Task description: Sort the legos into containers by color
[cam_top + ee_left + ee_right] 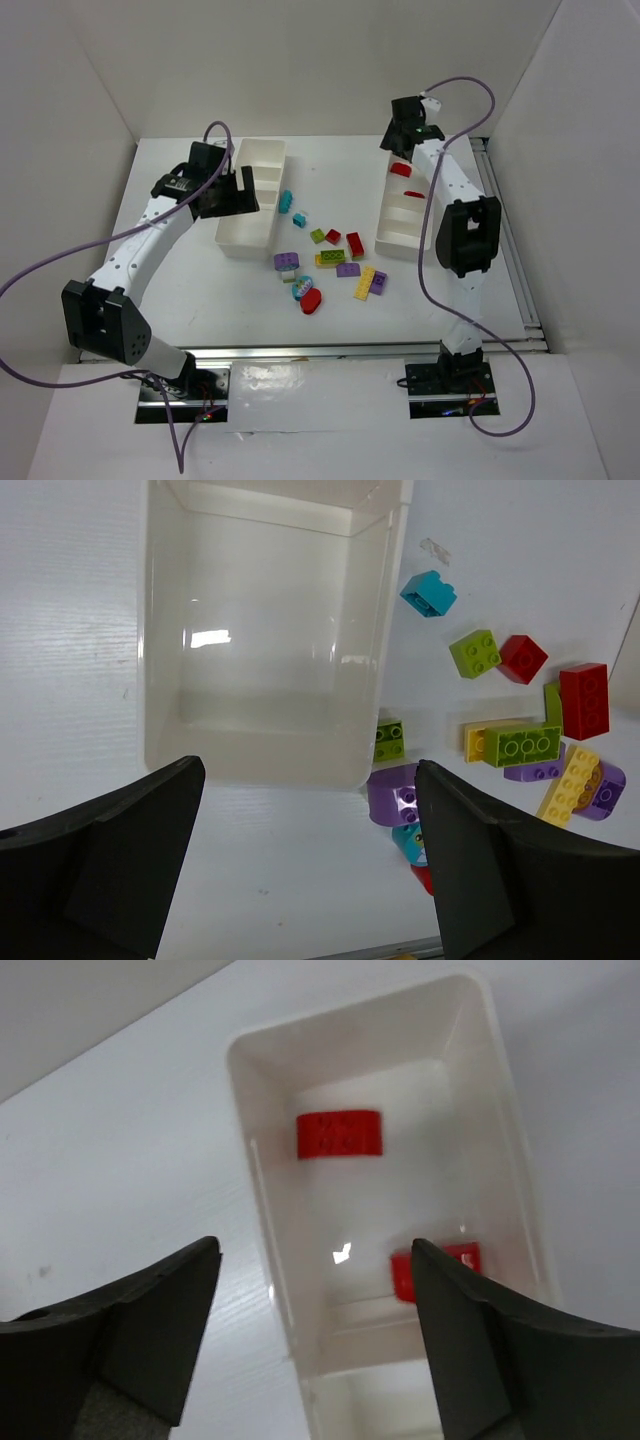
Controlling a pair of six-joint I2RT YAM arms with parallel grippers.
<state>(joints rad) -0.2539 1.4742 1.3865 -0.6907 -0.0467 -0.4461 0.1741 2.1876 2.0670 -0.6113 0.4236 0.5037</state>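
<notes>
Right tray (400, 240), frame right: two red legos (338, 1133) in its top compartment, right gripper (315, 1280) spread above. Left tray (245, 240), frame left, beneath the spread left gripper (310, 790). Other legos (335, 262) lie loose at centre between the trays.

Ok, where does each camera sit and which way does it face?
Top external: above, behind the bases, facing down at the table; shows both arms with left gripper, right gripper.
Left wrist: on the left arm, facing down at the left tray and loose legos; its fingers show.
Right wrist: on the right arm, facing down into the right tray; its fingers show.
Shared: top and right wrist both show that tray's two red legos.
</notes>
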